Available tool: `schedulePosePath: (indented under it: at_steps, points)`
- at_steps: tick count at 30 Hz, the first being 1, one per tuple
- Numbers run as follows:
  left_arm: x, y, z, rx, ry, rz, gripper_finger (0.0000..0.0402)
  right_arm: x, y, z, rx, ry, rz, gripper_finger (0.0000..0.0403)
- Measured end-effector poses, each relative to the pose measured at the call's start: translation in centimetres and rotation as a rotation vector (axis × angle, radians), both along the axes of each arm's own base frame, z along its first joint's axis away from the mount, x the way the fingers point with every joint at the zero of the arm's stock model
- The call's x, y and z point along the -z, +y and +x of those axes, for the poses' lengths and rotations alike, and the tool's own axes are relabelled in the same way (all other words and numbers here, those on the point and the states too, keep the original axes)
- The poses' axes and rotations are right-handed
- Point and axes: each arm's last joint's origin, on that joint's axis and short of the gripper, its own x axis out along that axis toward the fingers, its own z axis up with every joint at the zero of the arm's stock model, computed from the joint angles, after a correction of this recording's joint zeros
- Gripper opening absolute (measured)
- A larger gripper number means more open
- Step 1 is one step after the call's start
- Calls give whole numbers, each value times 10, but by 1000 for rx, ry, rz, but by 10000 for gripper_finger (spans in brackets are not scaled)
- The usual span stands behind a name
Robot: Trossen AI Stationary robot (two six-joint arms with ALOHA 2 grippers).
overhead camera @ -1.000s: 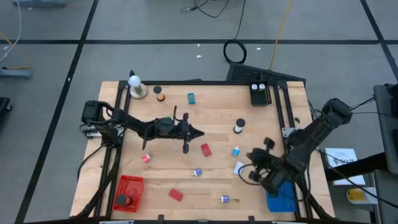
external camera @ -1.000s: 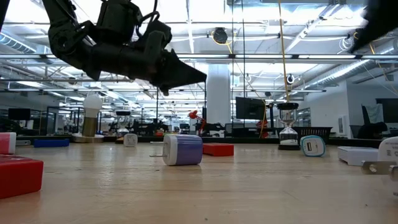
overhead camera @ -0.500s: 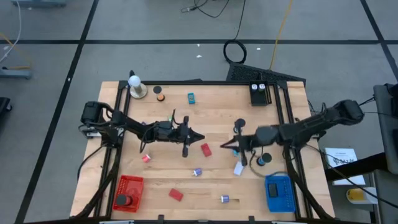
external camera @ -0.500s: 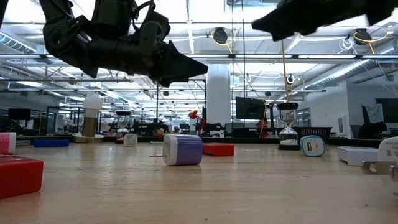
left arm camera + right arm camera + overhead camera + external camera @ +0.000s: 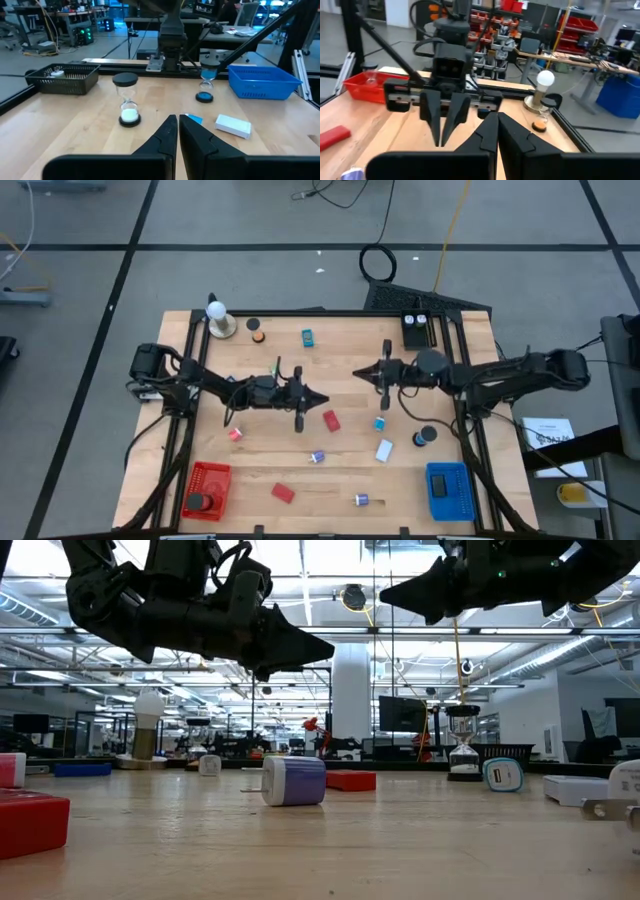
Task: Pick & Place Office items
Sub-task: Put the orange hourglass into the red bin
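High view: left gripper (image 5: 318,396) and right gripper (image 5: 358,372) both clenched empty mid-table, between picks; next, spread fingers over red block (image 5: 331,420) at left's five o'clock.

Bare wood betw. left gripper (image 5: 318,396) & right gripper (image 5: 358,372); red block (image 5: 331,420) seemingly just beside.

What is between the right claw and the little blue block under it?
Nothing that shows. The right gripper hangs shut above the table, and only bare wood lies between it and the small blue block. The red block sits off to one side.
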Motion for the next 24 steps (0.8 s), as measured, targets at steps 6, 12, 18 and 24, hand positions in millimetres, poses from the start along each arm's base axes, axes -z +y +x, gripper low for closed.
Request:
schedulePosePath:
  at_steps: [6,12,18,24]
  points:
    - [-10,7,-3,-53,-17,-42,26,-9,-1,-12,12,-2,-23,1]
    - [-26,3,-18,-132,105,-21,26,-19,-3,-31,137,29,-31,1]
    - [-33,-8,-34,-202,218,-57,26,-12,-3,-38,170,120,45,1]
    - [-45,-16,-50,-321,230,-140,26,-3,-3,-37,172,177,59,1]
